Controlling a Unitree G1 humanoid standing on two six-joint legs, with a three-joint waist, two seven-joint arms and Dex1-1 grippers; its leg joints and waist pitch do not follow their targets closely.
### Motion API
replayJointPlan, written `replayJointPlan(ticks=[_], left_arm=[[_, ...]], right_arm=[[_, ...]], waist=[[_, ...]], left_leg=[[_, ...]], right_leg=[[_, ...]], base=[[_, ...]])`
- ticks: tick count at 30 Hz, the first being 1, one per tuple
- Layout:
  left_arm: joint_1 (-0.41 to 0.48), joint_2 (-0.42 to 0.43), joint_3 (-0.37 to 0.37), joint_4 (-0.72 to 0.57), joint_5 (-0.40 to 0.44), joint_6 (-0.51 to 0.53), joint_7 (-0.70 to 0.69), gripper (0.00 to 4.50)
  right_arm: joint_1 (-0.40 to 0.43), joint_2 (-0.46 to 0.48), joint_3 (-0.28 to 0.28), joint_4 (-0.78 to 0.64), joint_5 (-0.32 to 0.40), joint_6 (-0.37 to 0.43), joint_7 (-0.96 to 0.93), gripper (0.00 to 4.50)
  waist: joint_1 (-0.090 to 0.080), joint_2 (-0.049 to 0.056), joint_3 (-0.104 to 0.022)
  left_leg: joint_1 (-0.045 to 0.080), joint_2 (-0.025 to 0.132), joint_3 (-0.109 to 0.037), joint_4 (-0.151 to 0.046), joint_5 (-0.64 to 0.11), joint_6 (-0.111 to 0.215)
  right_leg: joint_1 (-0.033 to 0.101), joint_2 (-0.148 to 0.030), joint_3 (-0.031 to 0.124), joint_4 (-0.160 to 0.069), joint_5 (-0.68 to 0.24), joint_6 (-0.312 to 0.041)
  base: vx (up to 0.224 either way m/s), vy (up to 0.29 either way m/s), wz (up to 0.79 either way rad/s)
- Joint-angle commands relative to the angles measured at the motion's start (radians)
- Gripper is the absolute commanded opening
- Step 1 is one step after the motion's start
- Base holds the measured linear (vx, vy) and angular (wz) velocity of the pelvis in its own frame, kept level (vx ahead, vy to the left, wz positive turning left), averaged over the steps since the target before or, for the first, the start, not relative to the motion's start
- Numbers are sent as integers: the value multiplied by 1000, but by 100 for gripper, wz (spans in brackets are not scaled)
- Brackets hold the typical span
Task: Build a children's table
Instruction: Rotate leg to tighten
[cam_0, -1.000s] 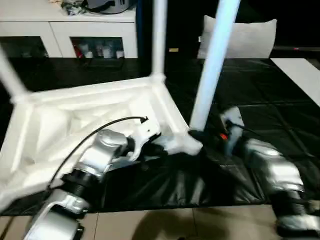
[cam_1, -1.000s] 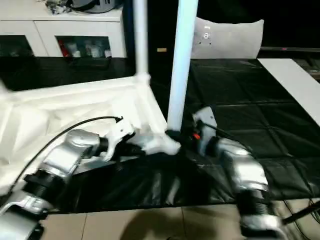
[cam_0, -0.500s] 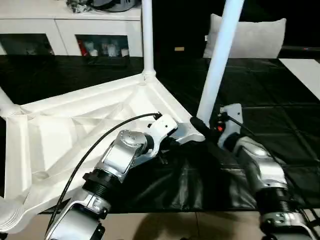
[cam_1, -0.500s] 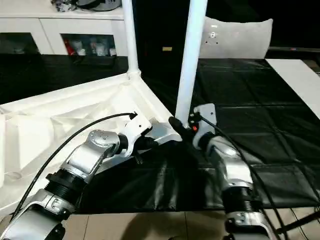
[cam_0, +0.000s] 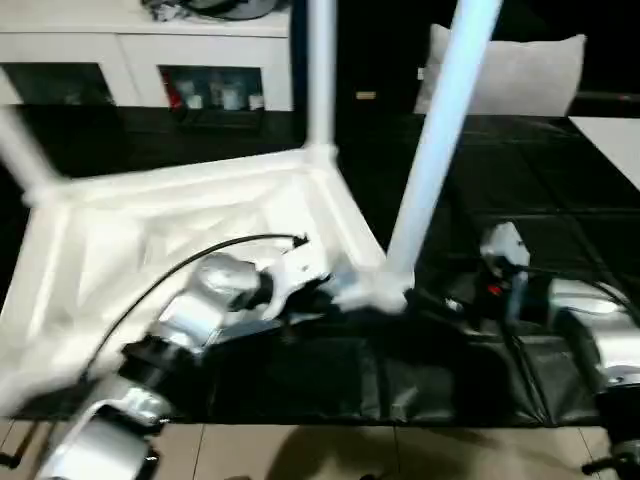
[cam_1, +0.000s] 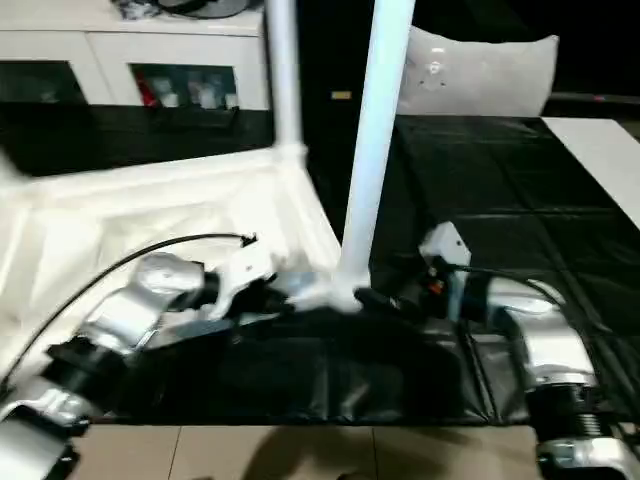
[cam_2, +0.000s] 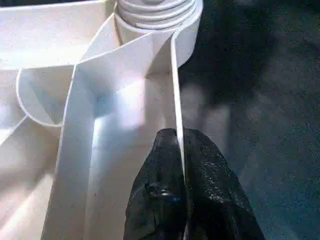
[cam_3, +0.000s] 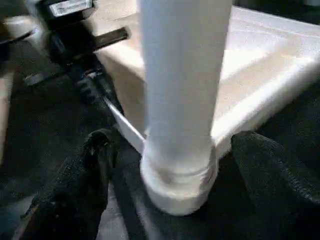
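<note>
left pincer (cam_2: 179, 150) on tabletop (cam_2: 100, 105) rim

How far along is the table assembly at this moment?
Done: three legs, including the near leg, stand in the upturned tabletop. In hand: the left gripper pinches the tabletop's rim; the right gripper stands open around the near leg's base. Left: a fourth leg isn't visible.

We lose the tops of two long tapered white tube legs (cam_0: 440, 150) (cam_0: 320, 75) past the upper picture edge. The white plastic ribbed tabletop (cam_0: 150, 230) runs off the left edge, a third leg (cam_0: 25, 155) blurred there. The white glass-door cabinet (cam_0: 150, 60) holds items too small to tell.
</note>
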Motion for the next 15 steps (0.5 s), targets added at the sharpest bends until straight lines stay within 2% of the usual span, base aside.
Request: replayJointPlan(ticks=[1,5,8,12,13,14,15], left_arm=[[23,13,-96,7,29,-39,-99,0],[18,42,-115,6,7,-79,-193,0],[11,49,-119,7,-1,-93,-223,0],[3,51,-118,17,-5,-109,-242,0],[3,51,-118,17,-5,-109,-242,0],[-4,50,-117,31,-7,-121,-253,0],[-7,48,-115,38,-5,-124,-253,0]], right_arm=[[-23,-11,31,6,13,-8,65,378],[-25,-17,63,4,26,14,142,348],[-22,-18,79,-3,34,23,184,319],[-19,-23,97,-3,42,32,224,302],[-19,-23,97,-3,42,32,224,276],[-17,-27,107,-4,48,42,252,269],[-15,-27,110,-7,51,47,259,267]], waist=[[2,-7,-54],[17,-7,-56],[28,-8,-55],[29,-9,-55],[29,-9,-55],[29,-9,-56],[31,-5,-56]], left_leg=[[-3,47,-3,-66,-126,103],[-6,50,-1,-64,-103,98],[-2,51,2,-64,-119,92],[-5,50,1,-65,-127,76],[-5,49,0,-65,-124,70],[-5,49,0,-65,-123,70],[-5,48,1,-64,-119,72]], right_leg=[[51,-73,37,-67,-223,-255],[57,-75,37,-56,-163,-272],[54,-77,38,-58,-188,-269],[55,-76,37,-59,-219,-255],[56,-77,38,-59,-222,-249],[56,-76,37,-60,-222,-249],[56,-75,37,-59,-216,-249]], base=[[0,0,0],[0,0,0],[0,0,0],[0,0,0],[0,0,0],[0,0,0],[0,0,0]])
